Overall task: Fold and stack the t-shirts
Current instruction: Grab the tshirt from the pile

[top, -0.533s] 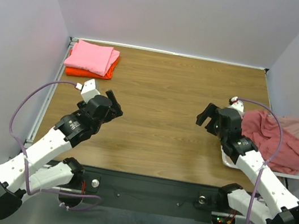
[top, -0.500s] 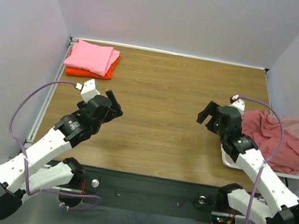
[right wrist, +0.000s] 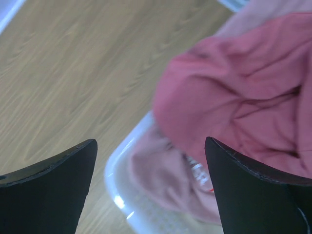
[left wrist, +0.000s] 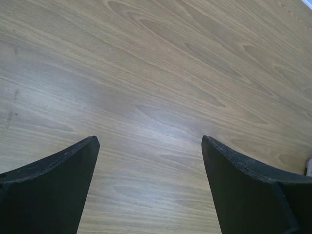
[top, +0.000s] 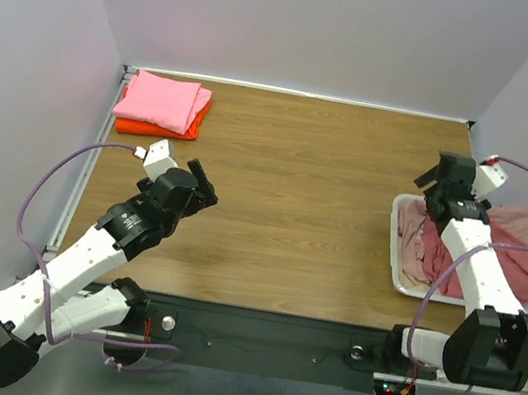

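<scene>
The brown wood-grain desk (top: 295,193) is lying mostly bare in front of me. At its 3 o'clock edge the white plastic mesh basket (top: 393,242) is sitting with a crumpled heap in it. A dusty rose-red t-shirt (top: 520,271) is spilling over the basket's far side, and a pale pink t-shirt (top: 416,245) is bunching underneath toward the 9 o'clock rim. Up at 11 o'clock a folded light pink t-shirt (top: 164,100) is resting squarely on a folded bright orange t-shirt (top: 154,128).

The right gripper (right wrist: 150,140) is hovering over the basket's 11 o'clock corner, fingers spread wide apart and holding nothing. The left gripper (left wrist: 149,138) is hanging over bare wood at about 8 o'clock, its fingers also wide apart and empty.

I am judging the next job to be lifting one shirt out of the heap. The trouble is that the two cloths are lying tangled together, so a deep bite could be dragging both out at once. Fingers catching the mesh wall could be tipping or sliding the light basket.
</scene>
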Motion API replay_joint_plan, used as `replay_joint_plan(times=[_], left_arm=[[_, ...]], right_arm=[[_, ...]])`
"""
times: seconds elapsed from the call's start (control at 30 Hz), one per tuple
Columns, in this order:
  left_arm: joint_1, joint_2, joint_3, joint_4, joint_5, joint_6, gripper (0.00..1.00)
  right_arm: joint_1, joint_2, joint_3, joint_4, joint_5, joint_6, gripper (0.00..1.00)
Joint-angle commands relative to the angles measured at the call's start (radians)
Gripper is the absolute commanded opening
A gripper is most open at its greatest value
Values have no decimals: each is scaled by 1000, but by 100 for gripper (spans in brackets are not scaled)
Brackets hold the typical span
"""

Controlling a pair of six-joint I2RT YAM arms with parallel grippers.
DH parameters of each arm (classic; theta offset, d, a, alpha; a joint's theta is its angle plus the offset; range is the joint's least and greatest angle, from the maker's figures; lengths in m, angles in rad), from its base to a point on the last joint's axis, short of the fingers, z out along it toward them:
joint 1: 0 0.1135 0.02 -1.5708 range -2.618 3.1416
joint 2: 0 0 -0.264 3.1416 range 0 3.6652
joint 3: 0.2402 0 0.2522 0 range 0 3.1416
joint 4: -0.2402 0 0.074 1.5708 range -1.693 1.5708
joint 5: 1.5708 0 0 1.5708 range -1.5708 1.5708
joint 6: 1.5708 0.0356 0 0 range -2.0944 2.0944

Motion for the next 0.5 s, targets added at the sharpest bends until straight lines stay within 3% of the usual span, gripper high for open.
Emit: replay_joint_plan(times=[0.0,0.3,0.47], left_arm=[[0,4,2,22,-15,10,98],[0,14,3,26,-21,15,98],[0,21,-3,31,-17,13,98]], right_arm=[[-99,28,50,-50,35,-6,95],[-208,195,138,-47,-6,-44,74],[-217,252,148,-27,-60,-24,51]])
